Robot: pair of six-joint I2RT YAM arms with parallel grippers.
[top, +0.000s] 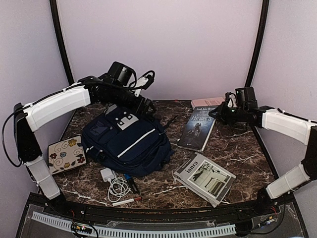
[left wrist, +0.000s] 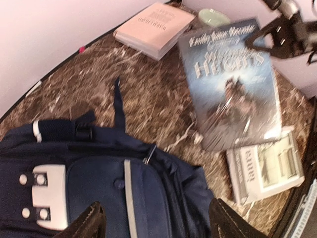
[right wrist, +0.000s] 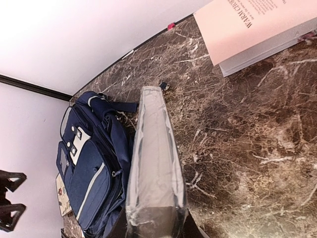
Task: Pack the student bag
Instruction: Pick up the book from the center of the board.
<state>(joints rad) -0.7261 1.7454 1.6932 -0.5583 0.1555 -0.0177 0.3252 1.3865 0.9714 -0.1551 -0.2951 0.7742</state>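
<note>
Views: only the overhead camera takes in the whole table and the small clutter at the front. It and the left wrist camera read the paperback's title. The right wrist camera sees that book edge-on in a clear wrap.
Marble table (top: 250,158): dark with white veins. One bare strip lies between bag and paperback, and another runs along the right edge.
Student bag (top: 124,141): navy backpack lying flat, left of centre, with its grey panel toward the far wall.
Wuthering Heights paperback (top: 197,130): right of the bag and apart from it, angled toward the far right.
Grey magazine (top: 204,178): near the front edge, just beside the paperback's near corner.
Pink book (top: 208,102): against the far wall, behind the paperback.
Floral tile (top: 67,154): close to the left edge, beside the bag.
White charger and cable (top: 115,182): just in front of the bag.
Left gripper (left wrist: 154,213): jaws spread wide with nothing between them, hovering over the bag's upper part.
Right gripper (right wrist: 156,229): jaws narrowed onto the paperback's far edge, one finger on each cover.
</note>
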